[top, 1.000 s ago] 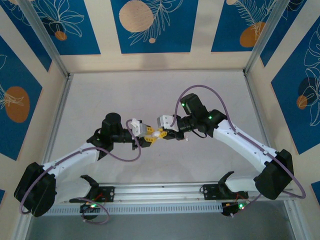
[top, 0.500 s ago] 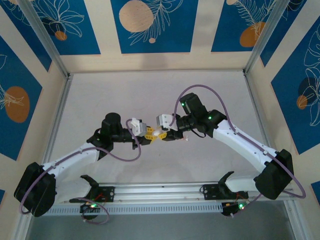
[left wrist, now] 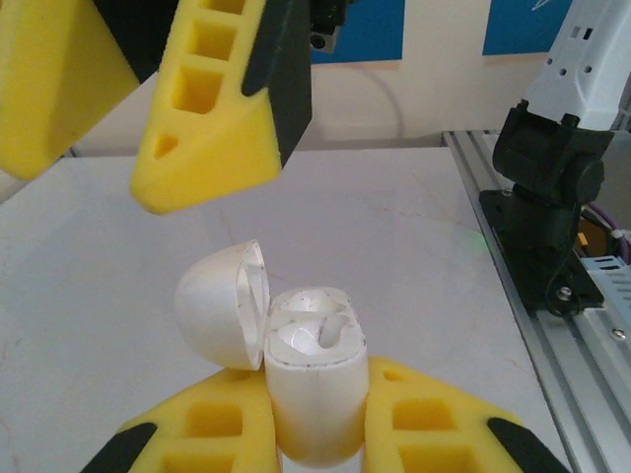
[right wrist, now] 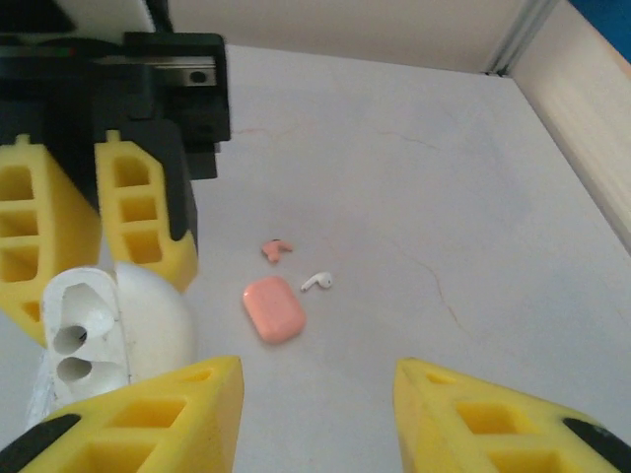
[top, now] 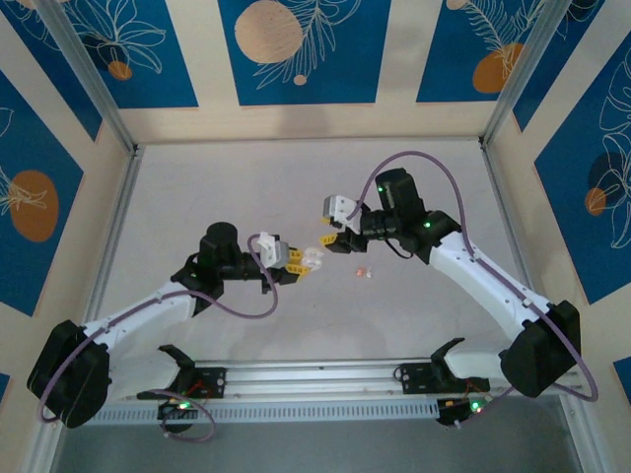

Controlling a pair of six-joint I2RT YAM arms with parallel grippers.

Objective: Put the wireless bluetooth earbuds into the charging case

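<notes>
Your left gripper point(top: 297, 260) is clamped on the lower body of the white charging case point(left wrist: 315, 394) and holds it off the table mid-scene. The lid point(left wrist: 219, 317) is swung open and both wells look empty. Your right gripper point(right wrist: 315, 382) hangs just right and far of it, jaws apart with nothing between them.

On the table point(right wrist: 424, 187) under the right gripper are a white earbud point(right wrist: 316, 282), a pink earbud point(right wrist: 276, 249) and a closed salmon-pink case point(right wrist: 273, 309). The white bud is just beside the pink case, and the pink bud is near but apart.

The buds are probably very light, hard, glossy and slippery, so they'll likely pop out of the foam pads if you squeeze off-centre. Pinch across the bulb head and leave the stem free to drop into a well. The held case is smooth and rounded and may twist in the grip. The hinge looks like the weak spot, so don't push on the lid.
</notes>
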